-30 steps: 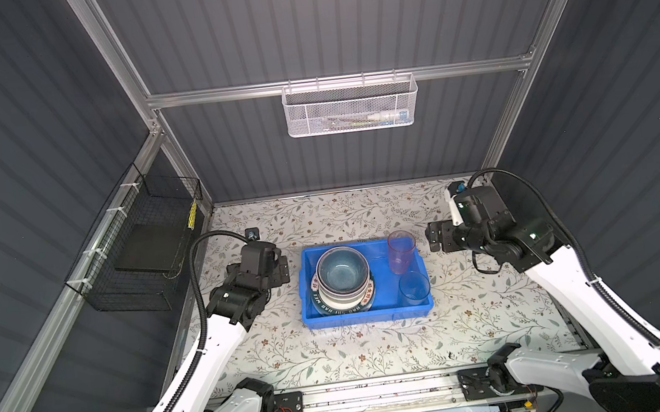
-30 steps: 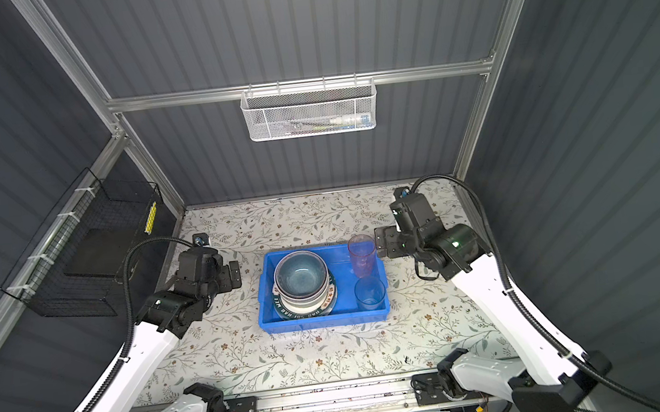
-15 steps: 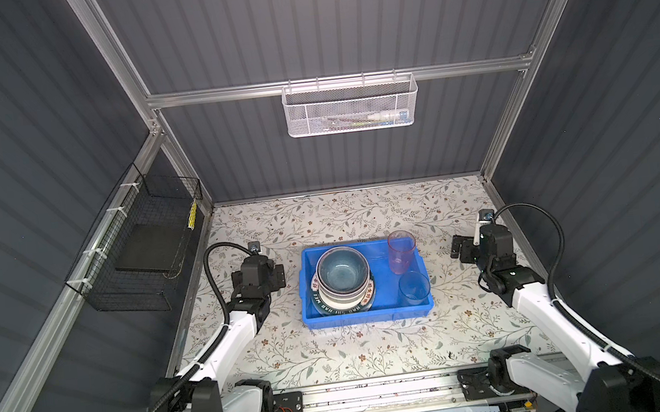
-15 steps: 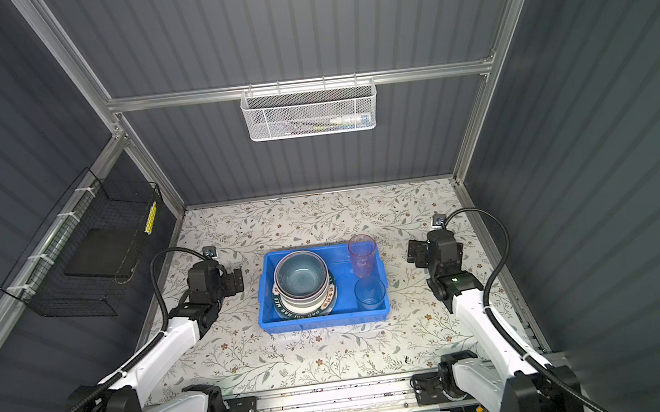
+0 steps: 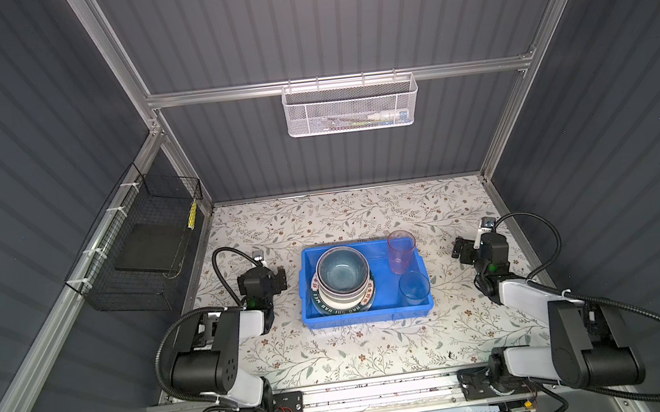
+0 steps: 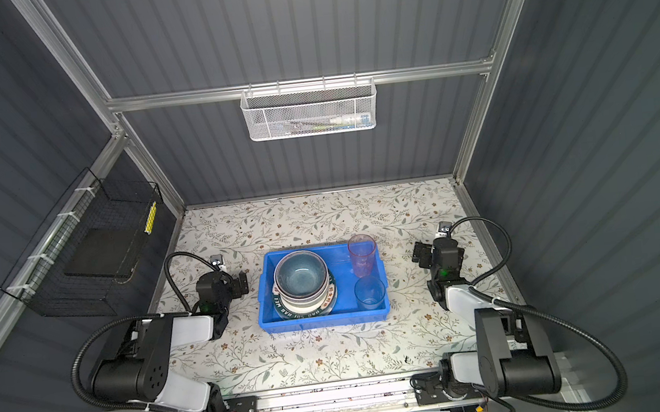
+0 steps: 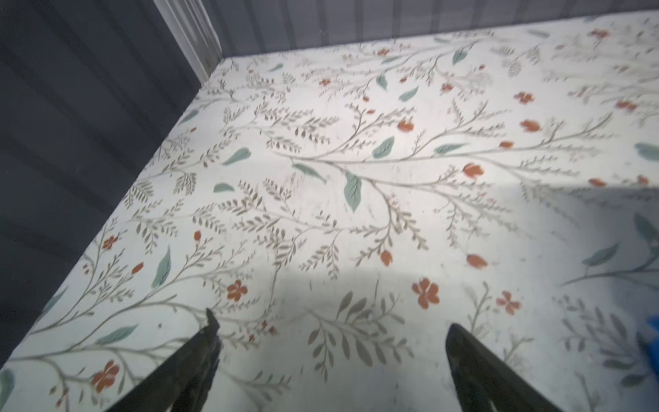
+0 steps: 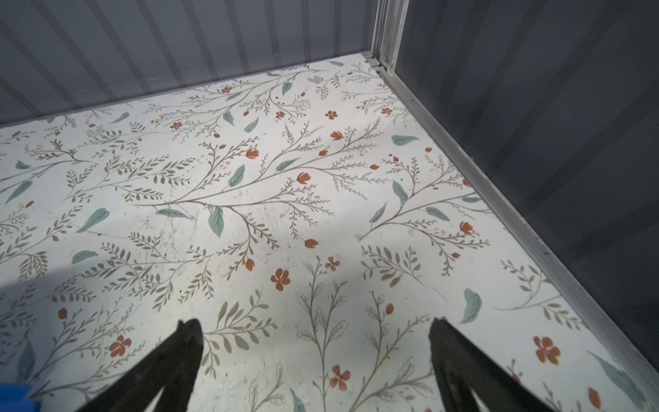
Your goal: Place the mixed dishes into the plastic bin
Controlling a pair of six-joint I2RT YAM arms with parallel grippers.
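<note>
The plastic bin [image 5: 367, 318] [image 6: 324, 323] sits mid-table in both top views. Inside it, a dark-blue bowl [image 5: 342, 271] tops a stack of bowls on a plate with a dark lettered rim [image 5: 341, 307]. A pink tumbler [image 5: 402, 249] and a blue tumbler [image 5: 414, 286] stand upright in its right part. My left gripper [image 5: 264, 276] [image 7: 331, 323] rests low just left of the bin, open and empty over bare table. My right gripper [image 5: 474, 248] [image 8: 313, 324] is low, right of the bin, open and empty. A corner of the bin [image 7: 650, 342] [image 8: 14, 392] shows in each wrist view.
A black wire basket [image 5: 145, 251] hangs on the left wall. A white mesh basket [image 5: 351, 106] hangs on the back rail. The floral table [image 5: 322, 224] ends at grey walls on three sides. Both arms are folded near the front edge.
Both arms have drawn back from above the bin's sides, folded down toward the front, and lowered their grippers to the table. The dishes in the bin have not moved.
</note>
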